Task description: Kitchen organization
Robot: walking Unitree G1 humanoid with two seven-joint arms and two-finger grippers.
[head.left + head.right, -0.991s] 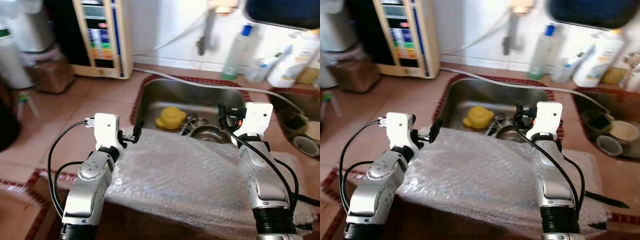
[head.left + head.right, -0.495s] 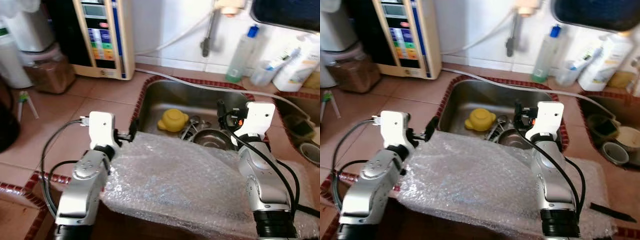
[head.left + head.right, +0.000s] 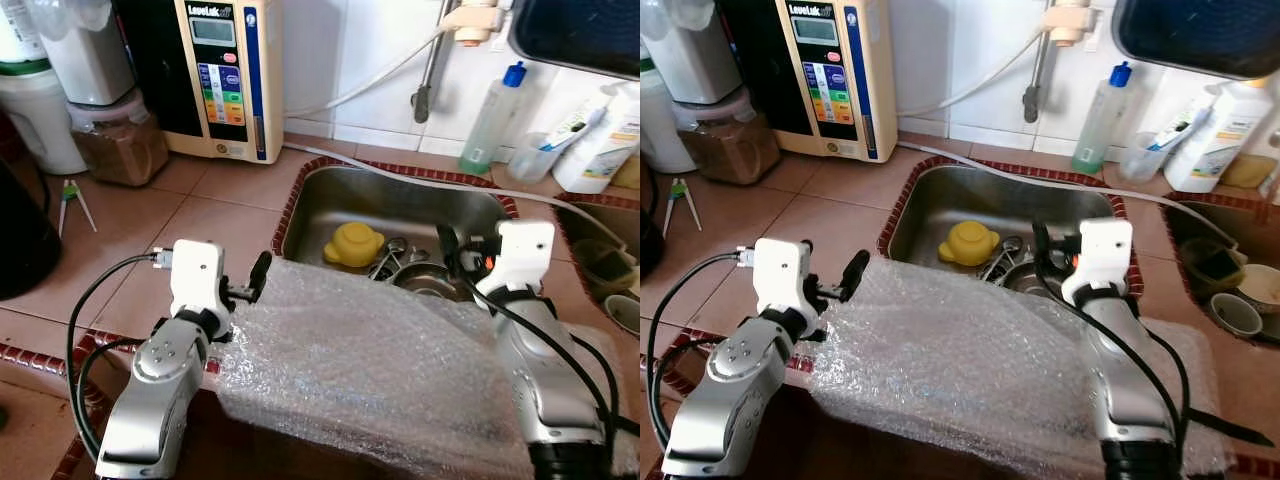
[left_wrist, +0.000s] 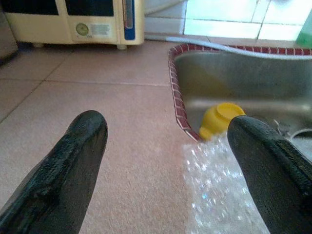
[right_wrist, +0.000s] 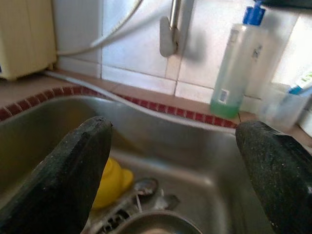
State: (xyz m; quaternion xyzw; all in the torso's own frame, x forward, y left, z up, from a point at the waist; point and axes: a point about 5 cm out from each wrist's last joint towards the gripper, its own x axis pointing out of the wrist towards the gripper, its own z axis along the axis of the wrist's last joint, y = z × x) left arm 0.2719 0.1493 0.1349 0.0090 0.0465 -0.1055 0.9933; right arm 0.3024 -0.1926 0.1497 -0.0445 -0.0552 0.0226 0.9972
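- The two head cameras look forward and down from above the counter edge, onto the steel sink [image 3: 400, 205] and the bubble wrap [image 3: 370, 360] nearer.
- The left wrist camera sits low over the tiled counter [image 4: 97, 112], close, facing the sink's left rim.
- The right wrist camera looks across the sink toward the far wall.
- All share the yellow lid [image 3: 353, 243].

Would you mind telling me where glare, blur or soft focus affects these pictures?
Left eye view: sharp overall, bright glare on the bubble wrap. Right eye view: white bottle washed out. Left wrist view: near fingers clearer, the sink soft. Right wrist view: soft throughout, the green-liquid bottle slightly hazy.
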